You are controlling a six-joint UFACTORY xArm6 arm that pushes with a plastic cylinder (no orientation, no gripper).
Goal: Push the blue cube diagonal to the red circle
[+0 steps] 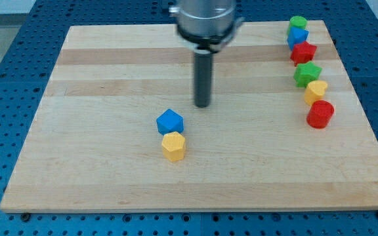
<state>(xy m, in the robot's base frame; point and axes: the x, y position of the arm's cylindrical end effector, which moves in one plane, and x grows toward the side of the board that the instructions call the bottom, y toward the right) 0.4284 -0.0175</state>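
Note:
The blue cube [170,121] lies left of the board's middle, touching a yellow hexagonal block [174,145] just below it. The red circle [320,113], a red cylinder, stands near the board's right edge. My tip [203,105] rests on the board a little to the upper right of the blue cube, with a small gap between them. The red circle is far to the right of both.
A column of blocks runs down the right side: a green cylinder [298,24], a blue block [298,37], a red star-like block [303,52], a green block [307,74] and a yellow block [316,91] just above the red circle. The wooden board [110,65] lies on a blue pegboard.

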